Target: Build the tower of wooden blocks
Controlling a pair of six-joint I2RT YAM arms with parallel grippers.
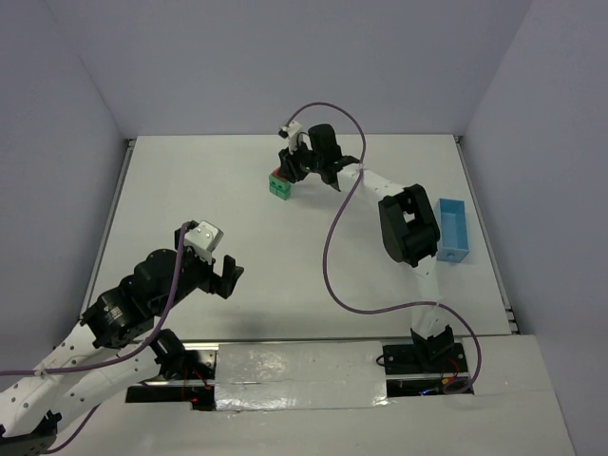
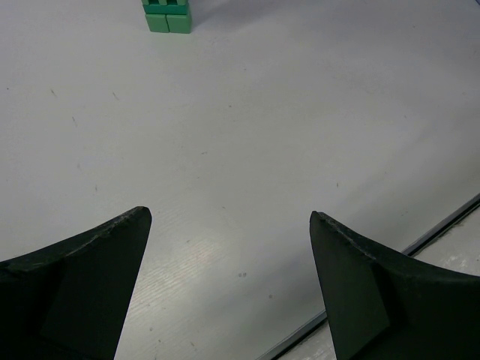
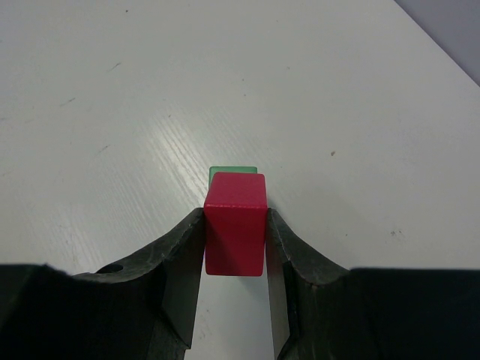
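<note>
Two arms share a white table (image 1: 190,209). The right gripper (image 3: 235,217) is clamped on the red block (image 3: 235,244), a finger pressed to each side, holding it over the green blocks (image 1: 280,188) stacked toward the table's far edge. Whether red touches green cannot be told. The left gripper (image 2: 229,217) hangs well apart from the stack, jaws spread wide and holding nothing. A light blue tray (image 1: 454,229) lies at the right.

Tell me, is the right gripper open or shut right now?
Shut on the red block: the right gripper has both fingers pressed against its sides, a green block showing behind it.
</note>
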